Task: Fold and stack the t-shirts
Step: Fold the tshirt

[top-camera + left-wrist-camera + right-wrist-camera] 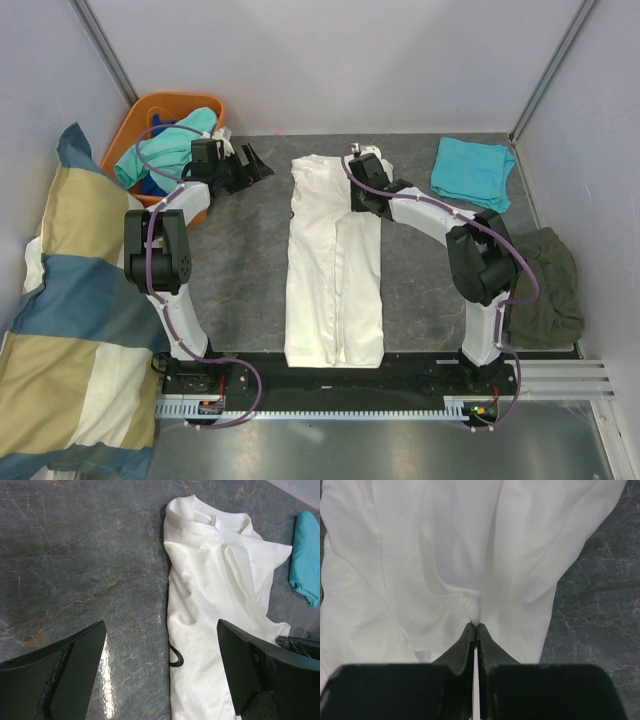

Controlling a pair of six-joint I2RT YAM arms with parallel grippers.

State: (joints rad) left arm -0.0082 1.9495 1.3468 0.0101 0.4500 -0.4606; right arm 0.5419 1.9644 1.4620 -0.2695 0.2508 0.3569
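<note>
1. The white tee [335, 290] is laid lengthwise in the middle of the desk [240, 270], with the collar at the far end. Both sides appear to be turned inward already, so a long narrow strip is formed.
2. The right tool [476, 627] is closed on a small pinch of the white tee, on its right side near the collar end. The cloth is drawn into a little peak at the tips. From this it is judged that the cloth is about to be let go.
3. The left tool [161, 627] is spread wide and nothing is held in it. It is positioned above bare desk just beside the left edge of the tee, near the collar. Probably it is placed there so that the other far corner can be taken and the fold made evenly.
4. The turquoise tee [472, 172] is seen folded at the far right of the desk, apart from the white one. It is judged to be the start of the stack.
5. More tees [170, 135] are seen in the basket [140, 108] at the far left, so much of the task is judged to be not yet done.
6. Only little cloth is pinched, so a slip may be expected, or a crooked strip if one side alone is lifted.
</note>
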